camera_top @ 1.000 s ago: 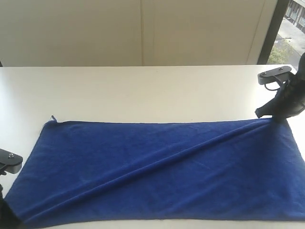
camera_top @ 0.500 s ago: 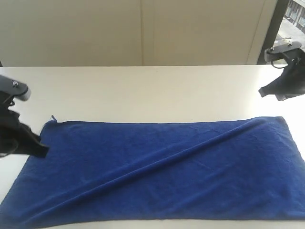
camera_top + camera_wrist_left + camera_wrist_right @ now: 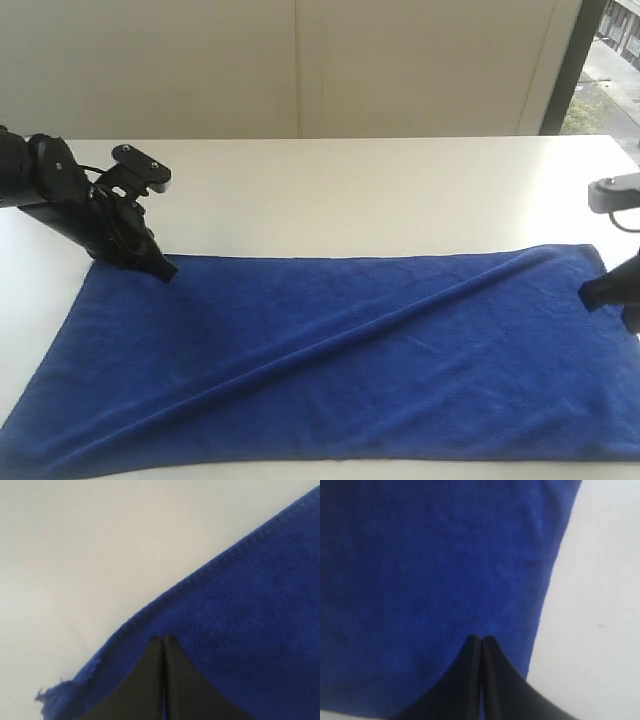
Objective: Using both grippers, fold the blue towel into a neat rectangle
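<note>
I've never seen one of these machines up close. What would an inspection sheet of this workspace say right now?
Surface: white table, with the cloth over its near part.
Job's things: blue towel is spread out and not folded, with a diagonal ridge across it.
Clutter: nothing seen.
Claws: left claw is shut, tip near the towel's far left corner. Right claw is shut, tip at the towel's right edge. Whether either pinches cloth cannot be told.
Cables: thin black cable loops at the left arm.
Surroundings: cream wall behind, window at far right.
</note>
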Available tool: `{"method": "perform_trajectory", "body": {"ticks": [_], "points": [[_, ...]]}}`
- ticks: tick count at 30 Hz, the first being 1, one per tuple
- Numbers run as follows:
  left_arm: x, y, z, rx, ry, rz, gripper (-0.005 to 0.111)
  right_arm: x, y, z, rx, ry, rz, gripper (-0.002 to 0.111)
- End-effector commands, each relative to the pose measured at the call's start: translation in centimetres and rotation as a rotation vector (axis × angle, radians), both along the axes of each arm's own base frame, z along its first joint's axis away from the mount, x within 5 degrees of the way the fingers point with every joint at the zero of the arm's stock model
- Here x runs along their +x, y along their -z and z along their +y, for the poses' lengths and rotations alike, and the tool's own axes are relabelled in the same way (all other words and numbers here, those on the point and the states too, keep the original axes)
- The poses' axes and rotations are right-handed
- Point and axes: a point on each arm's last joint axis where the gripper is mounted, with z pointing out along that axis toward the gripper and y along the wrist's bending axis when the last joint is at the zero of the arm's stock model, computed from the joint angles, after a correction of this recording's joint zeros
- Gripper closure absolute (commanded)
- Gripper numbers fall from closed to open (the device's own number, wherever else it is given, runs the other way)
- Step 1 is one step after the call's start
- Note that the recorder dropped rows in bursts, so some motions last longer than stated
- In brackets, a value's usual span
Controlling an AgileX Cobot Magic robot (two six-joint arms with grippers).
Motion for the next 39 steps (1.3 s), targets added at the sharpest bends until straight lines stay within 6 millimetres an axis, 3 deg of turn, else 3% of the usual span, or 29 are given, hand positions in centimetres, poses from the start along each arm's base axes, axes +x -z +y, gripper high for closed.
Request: {"method": "perform_trajectory", "body": {"ticks": [1,4,16,22,28,39], "points": [[1.0,0.1,-0.2,0.024,0.046,0.002,0.107,-3.1,1.8,0.8,0.022,0.028,0.064,0.108],[1.2,0.2,0.3,0.03,0.038,0.002,0.107,-4.0,2.9,1.1,0.039,0.039,0.079,0.108],[1.7,0.3,3.7,0.087,0.006,0.02,0.107,-4.6,3.9,1.3,0.049,0.05,0.081,0.108],[1.8,0.6,3.8,0.092,0.005,0.014,0.107,-4.6,4.6,1.2,0.044,0.042,0.109,0.108],[1.9,2.3,3.8,0.103,0.012,0.055,0.107,-4.7,6.1,1.1,0.041,0.028,0.178,0.108],[2.1,3.1,4.1,0.134,0.03,0.051,0.107,-5.3,6.5,0.5,-0.023,0.027,0.262,0.108]]}}
